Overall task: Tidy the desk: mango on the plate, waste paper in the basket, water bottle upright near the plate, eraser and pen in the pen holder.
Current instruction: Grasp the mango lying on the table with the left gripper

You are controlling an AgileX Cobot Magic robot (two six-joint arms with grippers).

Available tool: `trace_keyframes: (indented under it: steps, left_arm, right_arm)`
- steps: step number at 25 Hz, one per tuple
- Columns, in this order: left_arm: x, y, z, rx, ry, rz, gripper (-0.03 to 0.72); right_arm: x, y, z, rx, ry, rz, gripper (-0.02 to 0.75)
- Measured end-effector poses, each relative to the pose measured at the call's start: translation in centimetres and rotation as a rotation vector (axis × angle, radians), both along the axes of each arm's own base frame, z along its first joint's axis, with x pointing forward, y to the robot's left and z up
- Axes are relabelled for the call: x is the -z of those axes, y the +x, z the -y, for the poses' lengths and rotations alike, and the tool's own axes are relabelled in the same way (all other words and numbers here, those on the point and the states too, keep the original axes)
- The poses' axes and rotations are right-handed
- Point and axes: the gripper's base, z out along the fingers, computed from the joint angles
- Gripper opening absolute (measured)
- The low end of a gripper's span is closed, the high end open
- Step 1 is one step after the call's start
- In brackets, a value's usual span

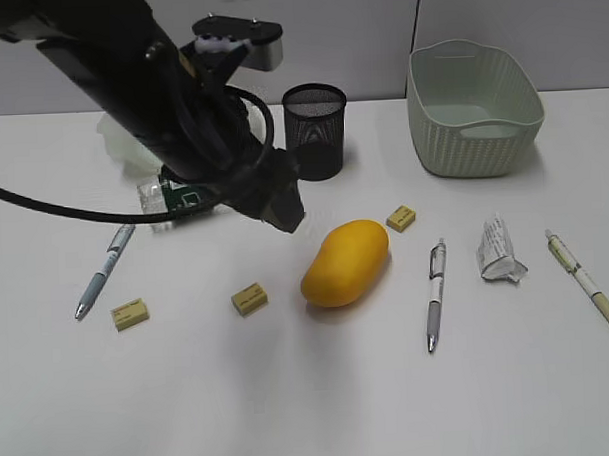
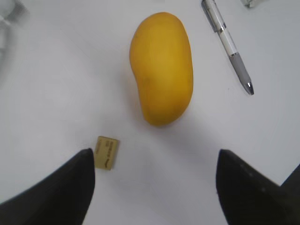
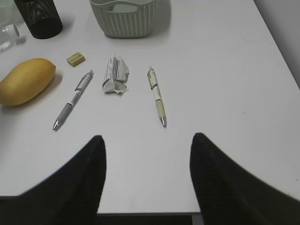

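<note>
You had nearly all the tidying still to do. The mango lay on the white tabletop, in front of the pen holder and not on the plate, which showed only partly behind your left arm. Its long axis ran diagonally, the broader end pointing toward the basket. The waste paper lay to the right of the mango, the pens and erasers were scattered around it, and the water bottle lay on its side. Your left gripper hovered just short of the mango with fingers wide apart, holding nothing. Your right gripper was also open and empty.
</note>
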Motion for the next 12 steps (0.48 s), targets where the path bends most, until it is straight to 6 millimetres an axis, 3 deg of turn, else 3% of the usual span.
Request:
trace_keyframes:
  steps: [8,12]
  left_arm:
    - [1.4,0.4,1.1,-0.002,-0.016,-0.001,0.613]
    - [1.7,0.0,2.1,0.017,-0.028,0.014,0.661]
  right_arm:
    - [0.0,0.0,0.0,0.0,0.0,0.0,0.459]
    - [0.0,0.0,0.0,0.0,0.0,0.0,0.459]
